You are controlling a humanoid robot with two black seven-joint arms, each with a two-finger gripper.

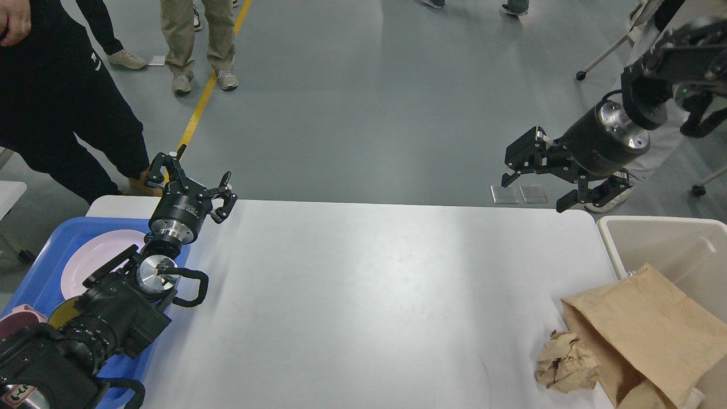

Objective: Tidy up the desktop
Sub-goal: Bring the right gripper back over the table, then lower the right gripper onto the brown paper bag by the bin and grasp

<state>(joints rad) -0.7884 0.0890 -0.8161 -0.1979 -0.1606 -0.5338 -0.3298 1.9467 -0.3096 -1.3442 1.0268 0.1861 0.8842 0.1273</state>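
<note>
White tabletop [363,295] holds a crumpled paper wad [567,362] and brown paper bag [647,329] by the beige bin [613,238]. Both my left pincer [193,184] and right pincer [537,179] hover with fingers apart, holding nothing. Next, I judge, the right one must drop onto the wad.

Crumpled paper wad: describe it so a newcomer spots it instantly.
Start at the white desktop and go to its near right corner. There, left of the flat brown paper bag, lies the crumpled paper wad: small, tan, balled up, unlike the bag.
</note>
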